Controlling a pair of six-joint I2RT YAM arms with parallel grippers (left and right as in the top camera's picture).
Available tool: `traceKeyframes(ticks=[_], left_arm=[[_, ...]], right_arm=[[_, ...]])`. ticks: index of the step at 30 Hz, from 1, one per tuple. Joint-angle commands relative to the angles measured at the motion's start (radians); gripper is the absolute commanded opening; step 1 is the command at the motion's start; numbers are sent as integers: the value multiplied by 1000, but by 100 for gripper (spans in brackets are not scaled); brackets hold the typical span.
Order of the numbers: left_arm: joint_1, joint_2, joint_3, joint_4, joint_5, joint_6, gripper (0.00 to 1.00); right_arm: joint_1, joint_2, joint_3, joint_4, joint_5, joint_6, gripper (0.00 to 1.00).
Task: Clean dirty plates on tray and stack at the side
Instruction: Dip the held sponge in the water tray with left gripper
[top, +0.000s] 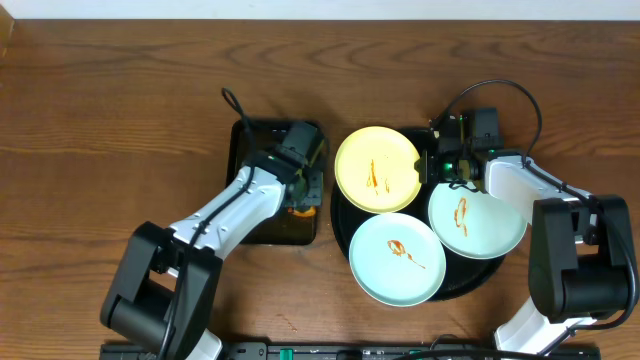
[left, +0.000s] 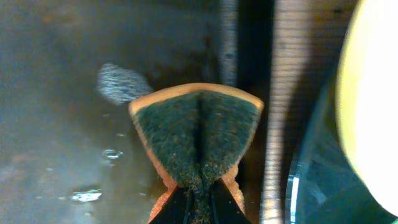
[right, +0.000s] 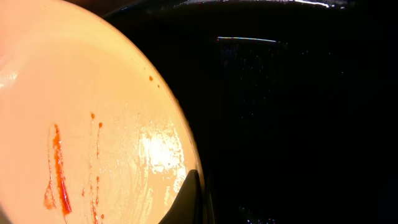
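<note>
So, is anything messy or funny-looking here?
Yes, all three plates on the round tray are smeared with orange-red sauce: the yellow plate, the front mint plate and the right mint plate. Nothing looks broken or tipped over.

A robotics test bench, not a working kitchen: a left arm (top: 235, 205) and a right arm (top: 575, 250), white and black, stand at the edge of a wood-grain worktop (top: 100, 100), a black cable (top: 500, 84) looping by the right one, with sauce-smeared plates (top: 397, 258) on a round black tray (top: 338, 228) and a sponge (left: 198, 140) as props.
</note>
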Motion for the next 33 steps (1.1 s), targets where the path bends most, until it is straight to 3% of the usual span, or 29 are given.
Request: traceKeyframes(ticks=[1, 19, 27, 33], left_arm=[[-26, 4, 2, 16, 34, -10, 7], [-27, -57, 4, 31, 128, -1, 7], [0, -132, 49, 30, -6, 60, 7], [0, -148, 164, 21, 95, 108, 7]], right_arm=[[11, 15, 12, -5, 7, 11, 1], [11, 15, 12, -8, 7, 11, 1], [11, 15, 12, -9, 7, 11, 1], [11, 15, 12, -10, 6, 11, 1]])
